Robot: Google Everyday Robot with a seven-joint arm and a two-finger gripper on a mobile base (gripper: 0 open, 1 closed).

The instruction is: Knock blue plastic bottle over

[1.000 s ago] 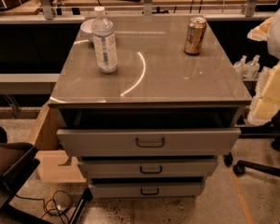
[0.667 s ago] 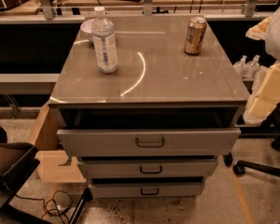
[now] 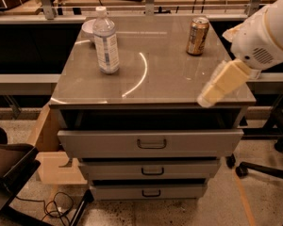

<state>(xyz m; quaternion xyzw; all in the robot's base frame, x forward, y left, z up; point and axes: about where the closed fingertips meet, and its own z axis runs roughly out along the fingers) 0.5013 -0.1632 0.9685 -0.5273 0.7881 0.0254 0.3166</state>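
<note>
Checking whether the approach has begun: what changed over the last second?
The gripper moved left, from beside the cabinet to over its front right corner; it has not reached anything. The blue plastic bottle stayed upright at the back left, and the gold can stayed at the back right.
</note>
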